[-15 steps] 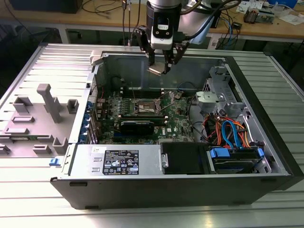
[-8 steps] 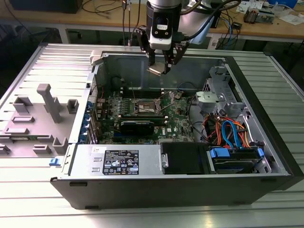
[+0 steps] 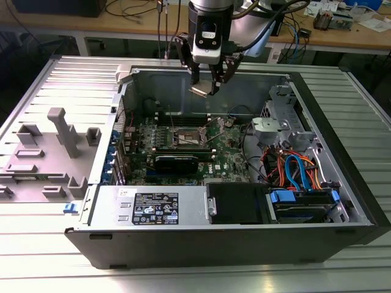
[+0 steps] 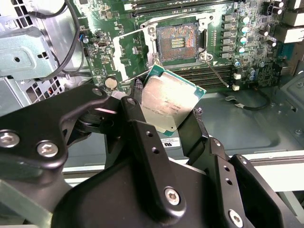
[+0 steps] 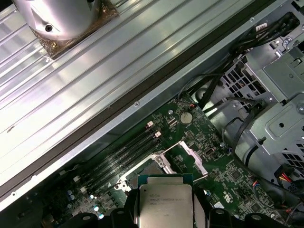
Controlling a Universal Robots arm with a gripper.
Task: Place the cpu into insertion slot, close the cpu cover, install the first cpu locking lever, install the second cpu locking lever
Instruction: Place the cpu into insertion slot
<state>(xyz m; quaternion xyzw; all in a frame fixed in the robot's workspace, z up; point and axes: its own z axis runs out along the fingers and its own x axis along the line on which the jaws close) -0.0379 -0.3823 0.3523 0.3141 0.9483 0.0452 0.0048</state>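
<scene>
My gripper point(image 3: 205, 87) hangs over the open computer case, shut on the cpu point(image 3: 201, 90), a flat square chip with a dull silver top. In the second wrist view the cpu point(image 4: 171, 102) point(image 5: 165, 206) sits tilted between the black fingers point(image 4: 137, 118). Below it on the green motherboard lies the insertion slot point(image 4: 178, 42) point(image 3: 189, 138), its tan-gold contact field bare. The cpu is well above the slot and not touching it. The cpu cover point(image 5: 189, 159) stands raised beside the slot. A thin wire lever point(image 4: 217, 73) sticks out loose next to the socket.
Black memory slots point(image 4: 209, 71) run beside the socket. A metal drive cage point(image 3: 278, 128) and coloured cables point(image 3: 293, 171) fill the case at the exterior view's right. A power supply point(image 3: 159, 207) lies along the front. A grey fixture tray point(image 3: 61, 131) is outside, on the exterior view's left.
</scene>
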